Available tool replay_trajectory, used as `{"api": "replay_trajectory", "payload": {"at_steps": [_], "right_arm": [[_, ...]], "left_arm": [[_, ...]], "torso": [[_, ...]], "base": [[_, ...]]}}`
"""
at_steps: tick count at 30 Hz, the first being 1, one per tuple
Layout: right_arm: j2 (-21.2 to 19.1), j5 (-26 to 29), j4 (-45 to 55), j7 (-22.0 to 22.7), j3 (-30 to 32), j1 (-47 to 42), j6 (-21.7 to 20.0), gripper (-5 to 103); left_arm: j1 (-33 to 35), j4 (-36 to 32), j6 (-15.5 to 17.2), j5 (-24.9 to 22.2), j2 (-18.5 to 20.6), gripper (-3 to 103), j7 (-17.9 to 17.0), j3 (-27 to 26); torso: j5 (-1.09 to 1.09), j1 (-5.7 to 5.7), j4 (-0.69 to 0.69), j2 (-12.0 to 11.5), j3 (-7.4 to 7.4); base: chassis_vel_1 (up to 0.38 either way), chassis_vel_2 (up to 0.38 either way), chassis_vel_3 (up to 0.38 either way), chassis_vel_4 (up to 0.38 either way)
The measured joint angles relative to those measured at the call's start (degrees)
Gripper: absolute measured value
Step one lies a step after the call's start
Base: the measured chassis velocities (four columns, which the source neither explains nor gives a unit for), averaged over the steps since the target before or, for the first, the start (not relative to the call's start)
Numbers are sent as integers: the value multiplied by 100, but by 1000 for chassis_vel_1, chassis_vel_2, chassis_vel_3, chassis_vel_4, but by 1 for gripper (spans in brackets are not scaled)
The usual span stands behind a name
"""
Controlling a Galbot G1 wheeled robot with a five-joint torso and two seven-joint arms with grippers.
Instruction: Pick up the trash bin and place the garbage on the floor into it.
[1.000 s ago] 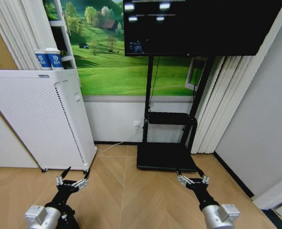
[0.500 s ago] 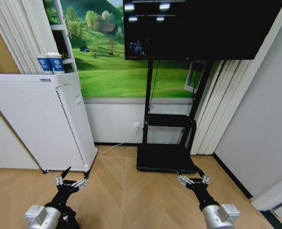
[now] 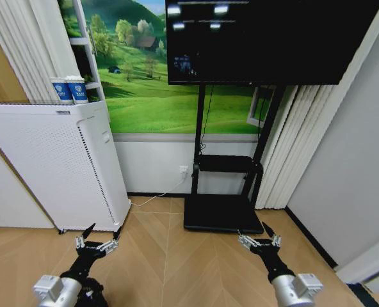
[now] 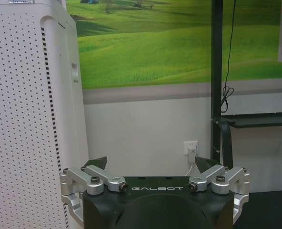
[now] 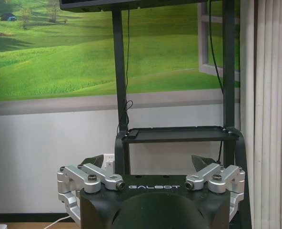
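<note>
Head view. Left gripper (image 3: 97, 245) at 7 o'clock and right gripper (image 3: 260, 242) at 5 o'clock, both held well above the floor (image 3: 170, 256), fingers spread and empty; the wrist views confirm the left gripper (image 4: 150, 164) and right gripper (image 5: 150, 162) spread wide with nothing between the jaws. White purifier (image 3: 55, 160) at 9 o'clock, two blue cups (image 3: 70, 90) on its top; TV stand (image 3: 225, 192) at centre, its screen (image 3: 266, 38) at 1 o'clock. Neither bin nor garbage appears in these frames, so their place cannot be told. Risks, as judged: the base facing a wall with no target in sight may search the wrong way; the arms could clip the purifier or the stand during a turn; the cups could be mistaken for garbage.
</note>
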Motion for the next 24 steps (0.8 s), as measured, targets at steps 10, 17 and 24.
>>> {"api": "replay_trajectory", "payload": {"at_steps": [10,17,24], "right_arm": [[0,0,0,0,0,0,0,100],[0,0,0,0,0,0,0,100],[0,0,0,0,0,0,0,100]], "left_arm": [[0,0,0,0,0,100,0,0],[0,0,0,0,0,100,0,0],[0,0,0,0,0,100,0,0]], "torso": [[0,96,0,244,149],[0,176,0,437,261],[0,239,0,593,354]], "base": [[0,0,0,0],[0,0,0,0],[0,0,0,0]]}}
